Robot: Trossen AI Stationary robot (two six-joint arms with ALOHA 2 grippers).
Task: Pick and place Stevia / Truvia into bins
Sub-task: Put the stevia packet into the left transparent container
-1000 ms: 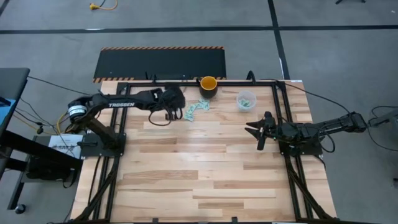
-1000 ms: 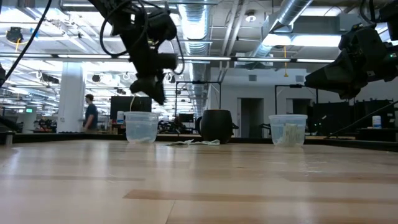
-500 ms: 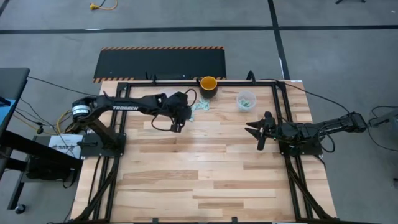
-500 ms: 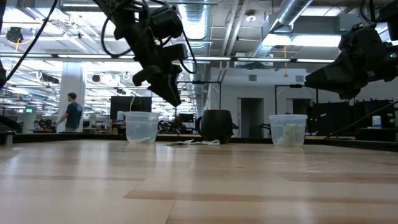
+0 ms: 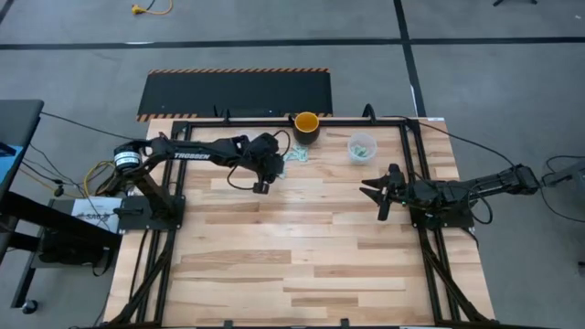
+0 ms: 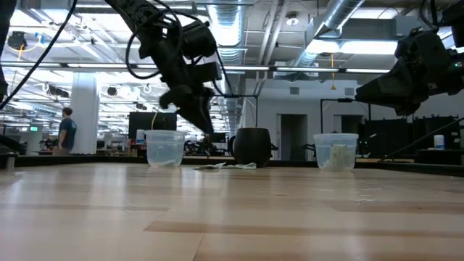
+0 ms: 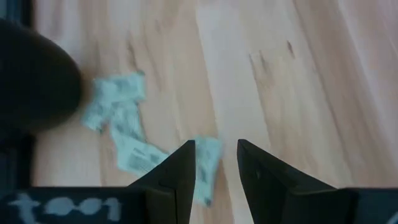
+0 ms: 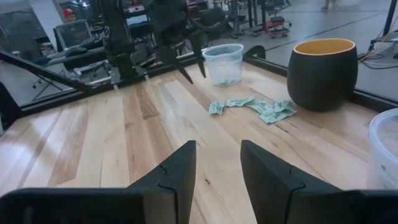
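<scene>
Table top [image 5: 302, 247]: pale wooden planks with visible grain and darker streaks, smooth, with a soft sheen in the low view. Table frame [image 5: 430, 265]: dark metal tubing, matt. Stevia / Truvia sachets [image 8: 255, 107]: thin paper, light green and white, matt, slightly crumpled. Bins [image 8: 222, 63] [image 6: 336, 151]: clear, translucent plastic, smooth walls. Cup [image 8: 322, 73]: dark matt outside, yellow-orange inside. Left gripper [image 7: 216, 163] and right gripper [image 8: 217, 163]: dark fingers, matt, plastic-looking. Floor [image 5: 512, 73]: grey, smooth.

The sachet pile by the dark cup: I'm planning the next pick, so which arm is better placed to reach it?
Probably the left. The left gripper hovers open right beside the sachets; the right gripper waits farther off, mid-table.
</scene>
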